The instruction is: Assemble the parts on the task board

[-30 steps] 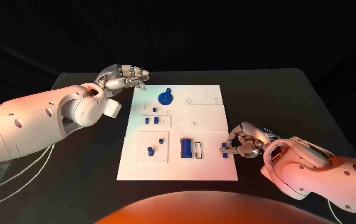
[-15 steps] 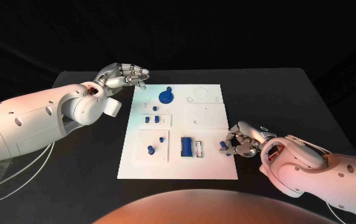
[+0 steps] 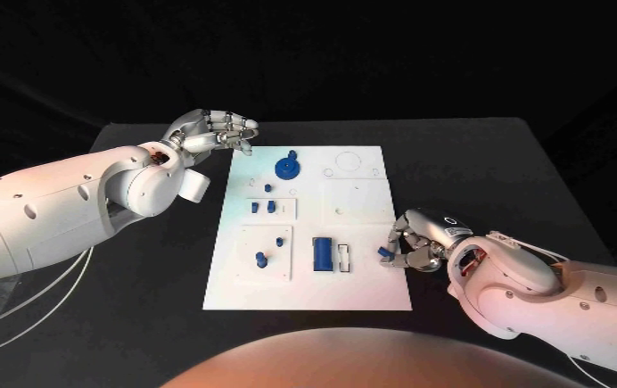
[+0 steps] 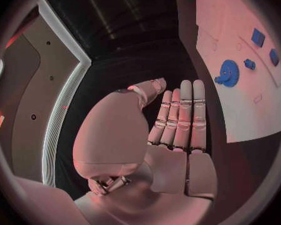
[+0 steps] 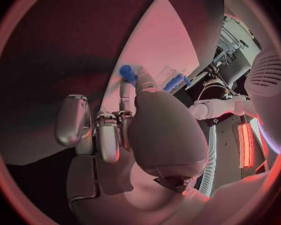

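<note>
Blue small part (image 3: pixel 386 251) sits pinched at the tips of the right hand (image 3: pixel 418 243), whose fingers (image 3: pixel 401 232) curl inward around it; the right wrist view shows the same part (image 5: pixel 126 72) clamped at the fingertips. The hand hangs over the near right edge of the white task board (image 3: pixel 360 290), which lies on the black surface (image 3: pixel 489 165).

Step in hand, as judged: carrying one part to its seat. Just beyond the fingertips, toward the board's middle, stand a blue rectangular block (image 3: pixel 323 255) and a narrow white slot frame (image 3: pixel 345 258). Which seat the held part belongs to cannot be told. The next move calls for aligning the part over its recess, lowering it squarely, then releasing without dragging neighbouring pieces.

The right forearm enters low, the palm turned toward the board, the fingers pointing inward.

The left hand (image 3: pixel 212 132) hovers off the far left corner of the board and holds nothing; its fingers (image 4: pixel 181 115) lie nearly straight and close together with the thumb set apart. A blue gear (image 3: pixel 290 169) lies on the board near those fingertips, apart from them. Smaller blue pegs (image 3: pixel 261 207) stand farther along the board.
</note>
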